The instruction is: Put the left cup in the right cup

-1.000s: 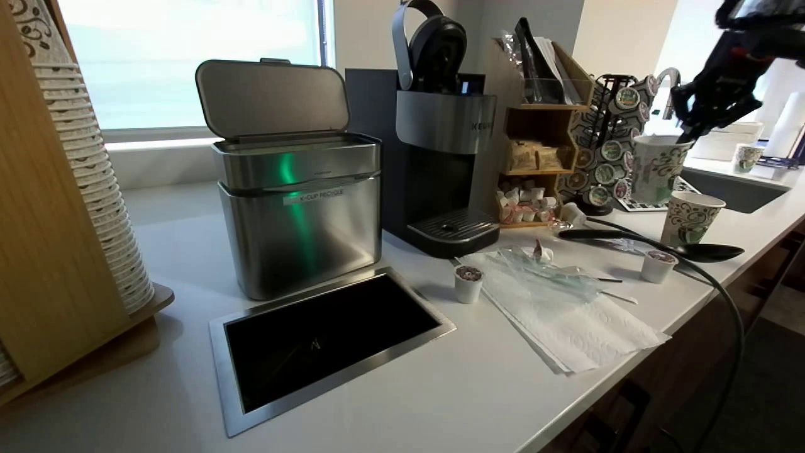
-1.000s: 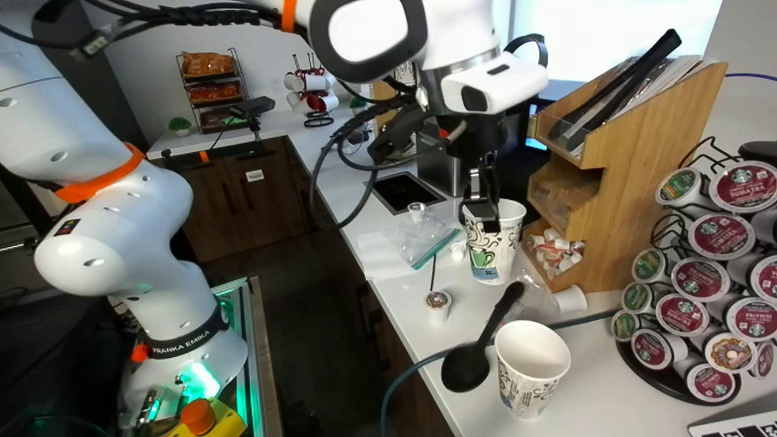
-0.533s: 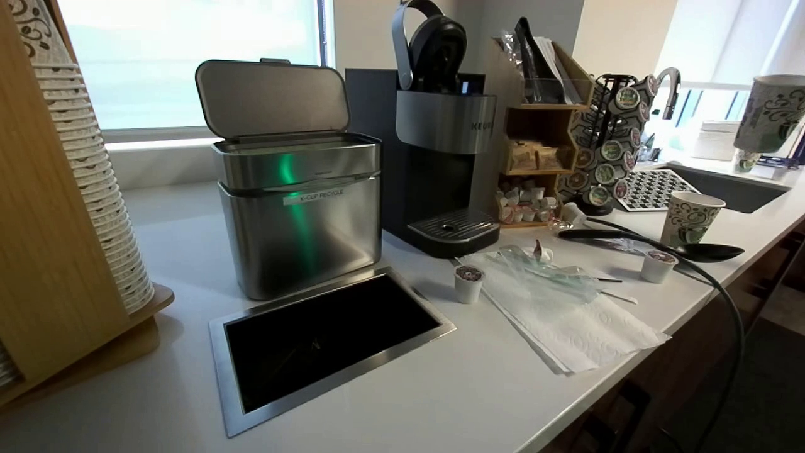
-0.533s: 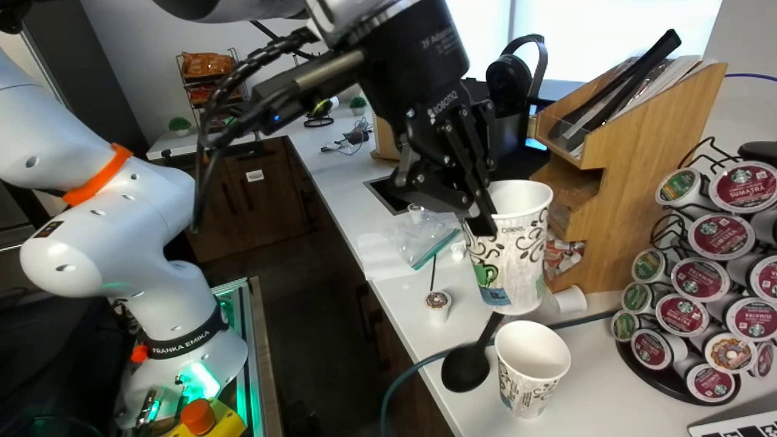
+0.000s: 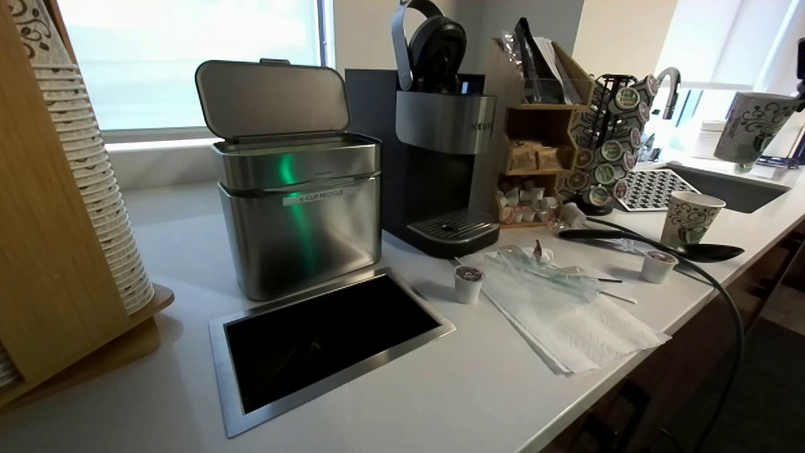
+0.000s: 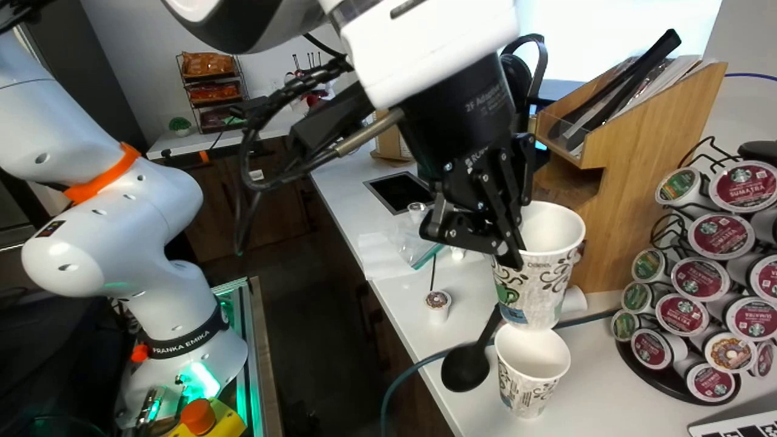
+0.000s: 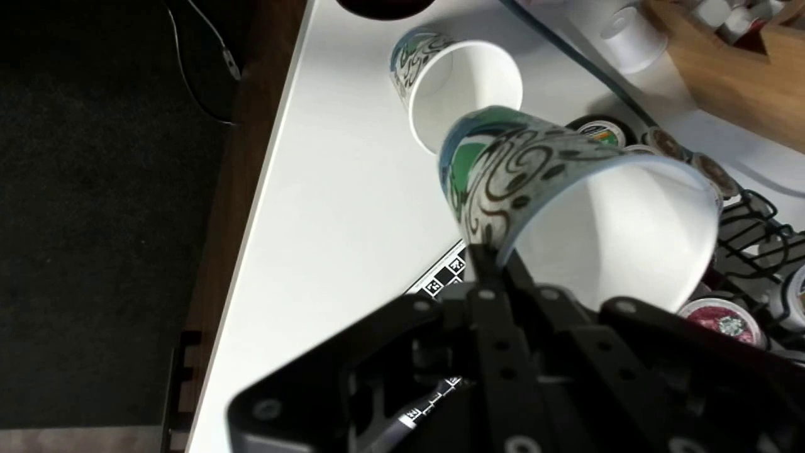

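The left cup, whitish paper with a brown swirl print, hangs in the air, slightly tilted, in both exterior views [image 5: 751, 129] [image 6: 540, 291]. My gripper [image 6: 516, 258] is shut on its near rim, one finger inside and one outside. In the wrist view, the gripper [image 7: 497, 259] pinches the rim of the left cup [image 7: 534, 160], whose base points away toward the right cup [image 7: 468, 88]. The right cup stands upright and open on the counter in both exterior views [image 5: 690, 220] [image 6: 527, 388]. The left cup's base is above the right cup's rim, with a gap in an exterior view.
A black spoon [image 6: 466, 367] and a cable [image 6: 419, 364] lie beside the right cup. A small pod [image 6: 437, 306] sits near the counter edge. A pod rack [image 6: 698, 279] and a wooden organizer [image 6: 661, 158] stand on the far side.
The arm has carried the left cup from beside the organizer toward the right cup. In the last half second it has lowered and tilted a little. The right cup has not moved.
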You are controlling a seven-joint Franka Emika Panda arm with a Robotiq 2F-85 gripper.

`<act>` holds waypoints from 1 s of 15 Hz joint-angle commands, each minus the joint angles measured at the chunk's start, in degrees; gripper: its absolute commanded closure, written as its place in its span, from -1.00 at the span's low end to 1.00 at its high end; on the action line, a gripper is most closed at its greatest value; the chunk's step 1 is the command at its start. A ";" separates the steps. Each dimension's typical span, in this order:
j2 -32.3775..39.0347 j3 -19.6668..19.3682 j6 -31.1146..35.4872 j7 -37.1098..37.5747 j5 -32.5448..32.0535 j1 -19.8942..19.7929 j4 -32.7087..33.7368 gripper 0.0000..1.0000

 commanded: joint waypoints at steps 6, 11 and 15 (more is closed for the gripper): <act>3.38 1.55 1.95 2.39 0.10 0.53 0.42 0.98; 8.81 2.63 2.75 6.09 -0.82 0.74 2.37 0.98; 12.37 2.59 2.16 9.35 -2.35 0.98 4.21 0.98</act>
